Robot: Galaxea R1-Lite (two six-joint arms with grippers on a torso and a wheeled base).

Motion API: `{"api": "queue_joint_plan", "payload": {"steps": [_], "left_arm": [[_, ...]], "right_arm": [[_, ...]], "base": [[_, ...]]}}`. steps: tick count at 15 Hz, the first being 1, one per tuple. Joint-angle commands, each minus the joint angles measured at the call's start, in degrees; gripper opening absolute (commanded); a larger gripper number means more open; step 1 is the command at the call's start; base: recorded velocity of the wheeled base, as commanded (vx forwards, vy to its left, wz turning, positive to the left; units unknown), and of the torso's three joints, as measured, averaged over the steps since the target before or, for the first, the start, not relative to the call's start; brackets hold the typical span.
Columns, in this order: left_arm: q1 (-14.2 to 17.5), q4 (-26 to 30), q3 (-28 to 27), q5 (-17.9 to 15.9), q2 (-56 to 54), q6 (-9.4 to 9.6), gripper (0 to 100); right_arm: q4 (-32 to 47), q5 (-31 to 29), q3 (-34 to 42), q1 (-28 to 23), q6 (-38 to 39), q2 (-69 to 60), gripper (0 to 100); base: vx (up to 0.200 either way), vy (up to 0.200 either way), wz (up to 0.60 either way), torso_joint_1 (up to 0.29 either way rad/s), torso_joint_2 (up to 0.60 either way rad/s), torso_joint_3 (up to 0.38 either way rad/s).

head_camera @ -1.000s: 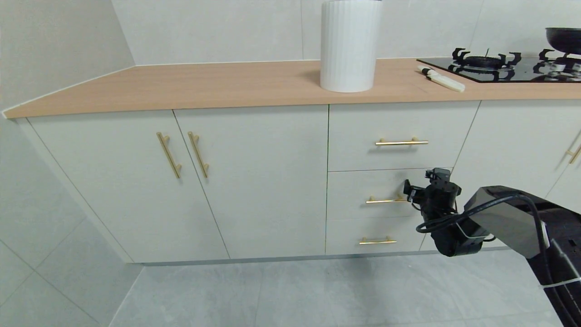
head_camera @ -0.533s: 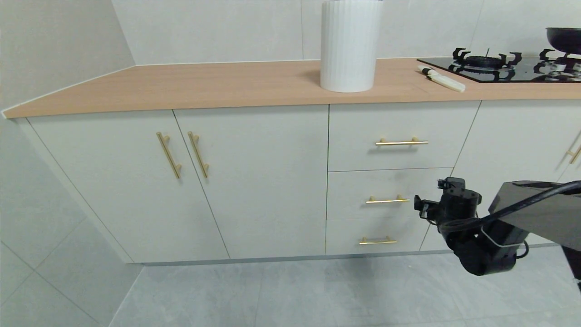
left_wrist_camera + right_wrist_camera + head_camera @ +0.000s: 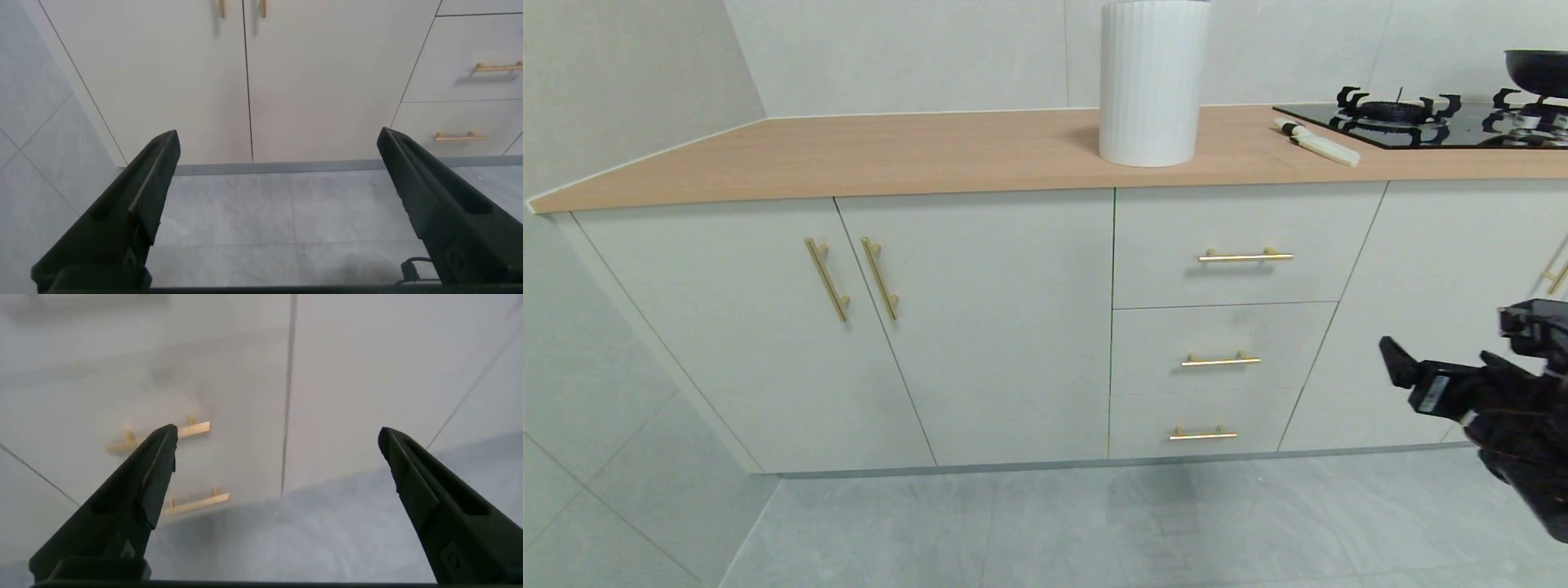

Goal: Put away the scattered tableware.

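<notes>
A cream-handled knife [image 3: 1316, 140] lies on the wooden counter [image 3: 890, 151] beside the hob. Left of it stands a tall white ribbed holder [image 3: 1150, 82]. Below are three closed drawers; the middle drawer's gold handle [image 3: 1221, 359] also shows in the right wrist view as the handle [image 3: 194, 429]. My right gripper [image 3: 1450, 341] hangs open and empty at the far right, in front of the cabinet face and well right of the drawers. The right gripper [image 3: 278, 434] faces the cabinet front. My left gripper [image 3: 278, 139] is open and empty, low over the floor before the double doors.
A black gas hob [image 3: 1421, 122] with a pan [image 3: 1535, 69] is at the counter's back right. Two closed doors with gold handles [image 3: 827, 278] are left of the drawers. Grey tiled floor [image 3: 1045, 531] lies open in front of the cabinets.
My right arm has pulled back from the middle drawer's handle and swung right, toward the edge of the head view. The drawers stay closed.
</notes>
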Motion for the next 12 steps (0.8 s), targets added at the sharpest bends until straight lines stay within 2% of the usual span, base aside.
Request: {"api": "queue_joint_plan", "payload": {"steps": [1,3,4,5,7,8,10,12], "left_arm": [[0.00,-0.10,0.00,0.04,0.00,0.01,100],[0.00,-0.01,0.00,0.04,0.00,0.01,100],[0.00,-0.01,0.00,0.04,0.00,0.01,100],[0.00,-0.01,0.00,0.04,0.00,0.01,100],[0.00,-0.01,0.00,0.04,0.00,0.01,100],[0.00,-0.01,0.00,0.04,0.00,0.01,100],[0.00,-0.01,0.00,0.04,0.00,0.01,100],[0.00,-0.01,0.00,0.04,0.00,0.01,100]], "right_arm": [[6.18,-0.28,11.14,-1.30,-6.18,-30.83,100],[20.07,-0.28,9.83,-2.26,-7.58,-45.06,100],[23.50,-0.28,9.03,-2.35,-7.85,-48.23,100],[41.78,-0.28,3.94,-2.35,-8.90,-61.85,100],[70.08,-0.19,-7.22,-2.35,-8.90,-76.62,100],[81.16,-0.01,-12.06,-2.35,-8.90,-81.01,100],[89.59,-0.10,-15.93,-2.44,-8.82,-86.90,100],[90.30,-0.98,-13.99,-2.79,-8.02,-90.42,100]], "base": [[0.000,0.000,0.00,0.000,0.00,0.000],[0.000,0.000,0.00,0.000,0.00,0.000],[0.000,0.000,0.00,0.000,0.00,0.000],[0.000,0.000,0.00,0.000,0.00,0.000],[0.000,0.000,0.00,0.000,0.00,0.000],[0.000,0.000,0.00,0.000,0.00,0.000],[0.000,0.000,0.00,0.000,0.00,0.000],[0.000,0.000,0.00,0.000,0.00,0.000]]}}
